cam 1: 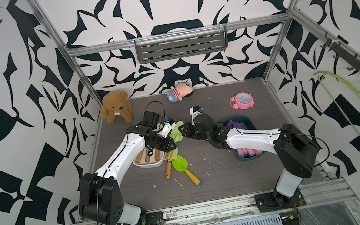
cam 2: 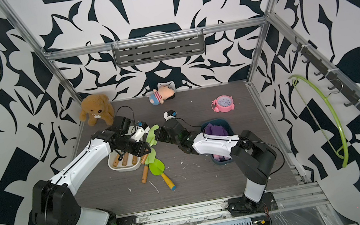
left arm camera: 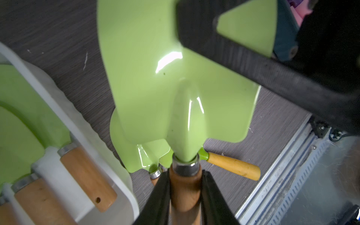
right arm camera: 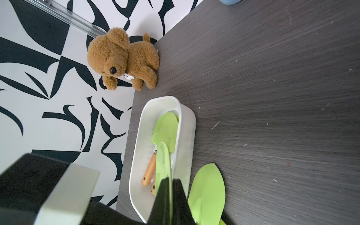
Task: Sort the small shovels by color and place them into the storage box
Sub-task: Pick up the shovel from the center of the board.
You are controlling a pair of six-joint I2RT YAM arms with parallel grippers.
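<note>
Grey tabletop (cam 1: 224, 182), green shovel (left arm camera: 155, 81), white storage box (right arm camera: 141, 136)

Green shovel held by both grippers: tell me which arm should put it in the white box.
Left, probably. The left gripper clasps the green shovel by its handle, and the white box with the other green shovels lies just beside it. The right gripper only pinches the blade's edge.

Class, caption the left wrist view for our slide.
Left claw holds a green shovel by its handle; right claw pinches its blade.
</note>
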